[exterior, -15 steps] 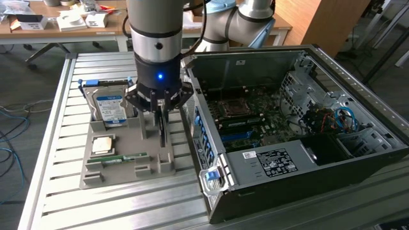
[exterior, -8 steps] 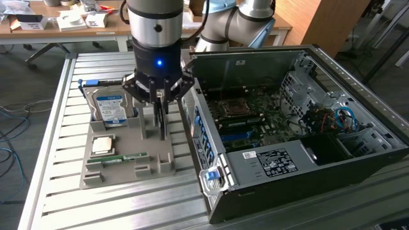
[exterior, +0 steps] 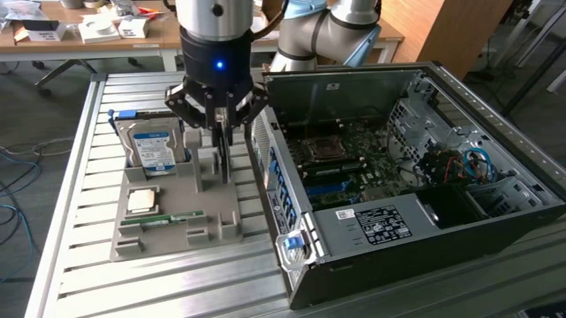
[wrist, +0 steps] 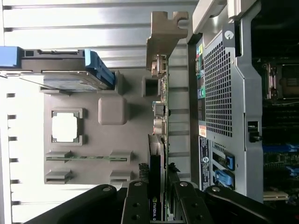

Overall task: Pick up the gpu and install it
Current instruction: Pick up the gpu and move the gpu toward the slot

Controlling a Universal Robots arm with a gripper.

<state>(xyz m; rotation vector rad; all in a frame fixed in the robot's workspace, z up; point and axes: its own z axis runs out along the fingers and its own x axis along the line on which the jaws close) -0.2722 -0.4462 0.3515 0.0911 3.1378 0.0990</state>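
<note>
- We see the gripper [exterior: 220, 127] at the end of the arm, straight above the grey holder tray [exterior: 181, 192] on the slatted metal table [exterior: 79, 278].
- In the wrist view its fingers [wrist: 140, 179] sit on either side of the gpu [wrist: 161, 107] and press against the card's top edge, so the pincer is clamped on the card.
- In the exterior view the gpu [exterior: 224, 159] stands upright and edge-on, hanging from the fingers down to the tray's slot posts; we cannot tell whether its lower edge is still seated in the slot.
- The card is between the hard drive [exterior: 152, 149] and the open computer case [exterior: 398, 218], close beside the case's rear wall.
- The hard drive, silver with a blue label, leans upright in its own bay of the tray, toward the exterior view's left.
- Nearer the camera in the exterior view, a processor chip [exterior: 142, 201] lies flat in a square recess, and a green memory stick [exterior: 164, 218] stands on edge in its slot just beside it.
- Inside the case the motherboard [exterior: 340, 159] is exposed, with the side panel off.
</note>
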